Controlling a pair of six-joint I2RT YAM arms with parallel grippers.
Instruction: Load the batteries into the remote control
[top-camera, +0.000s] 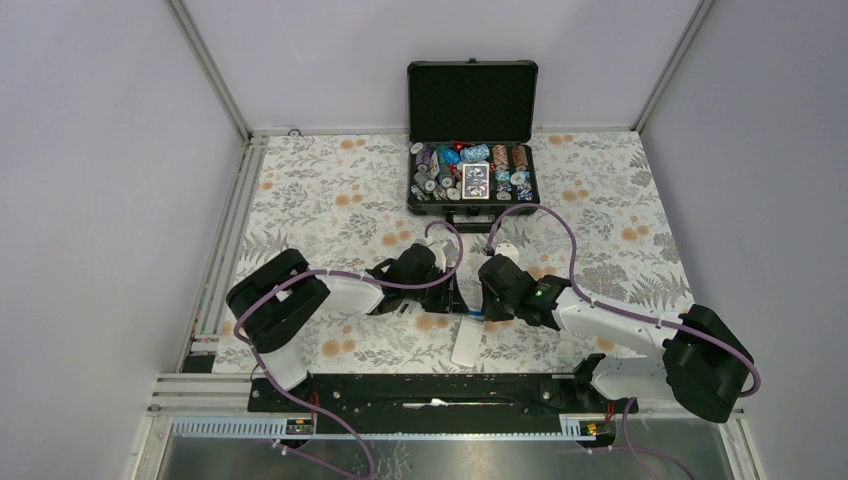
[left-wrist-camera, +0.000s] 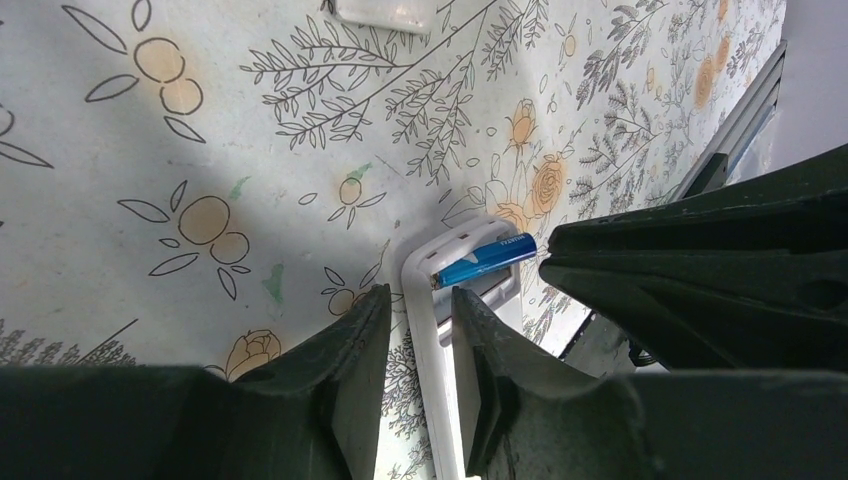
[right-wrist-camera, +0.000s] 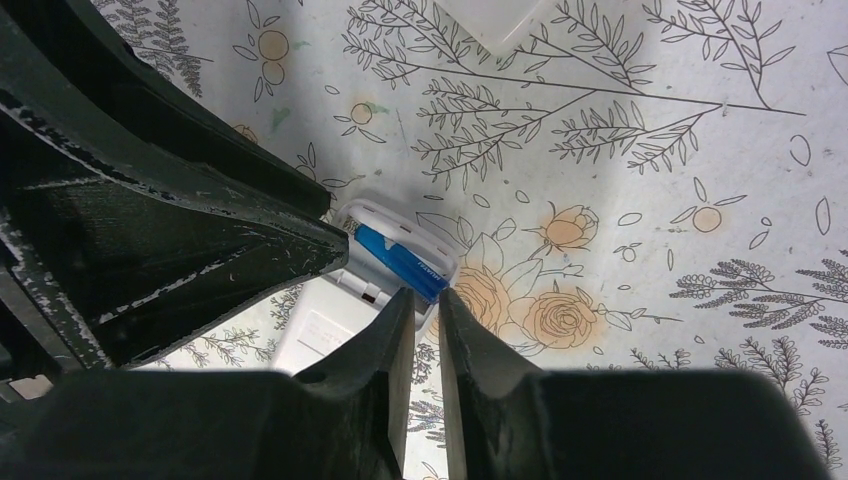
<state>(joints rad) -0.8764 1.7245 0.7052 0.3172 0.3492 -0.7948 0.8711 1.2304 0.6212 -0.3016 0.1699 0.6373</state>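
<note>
The remote control (top-camera: 467, 342) lies back-up on the flowered worktop (top-camera: 330, 200), midway between the two arms. Its battery bay is uncovered at the far end. One blue battery (left-wrist-camera: 487, 260) sits slantwise in that bay, one end low in the slot and the other riding on the rim, so it is not yet seated. No second battery shows in any view.

The left gripper (left-wrist-camera: 420, 292) comes in over the remote's long edge. Its fingers (left-wrist-camera: 375, 340) stand a little apart and the white rim shows in the gap. Whether they pinch that rim or only hover over it I cannot tell, but the placing suggests it is there to keep the light handset from sliding.

The right gripper (right-wrist-camera: 425, 292) has its fingers drawn almost together, with only a slit between them and nothing held. The tip is right at the battery's raised end. Closed like this it makes a blunt pusher, which suits nudging the battery flat into its slot.

There is a line of white print along the battery's blue sleeve, but it is too small to read. The open black case (top-camera: 472, 100) of chips and cards stands well apart at the back of the worktop.
</note>
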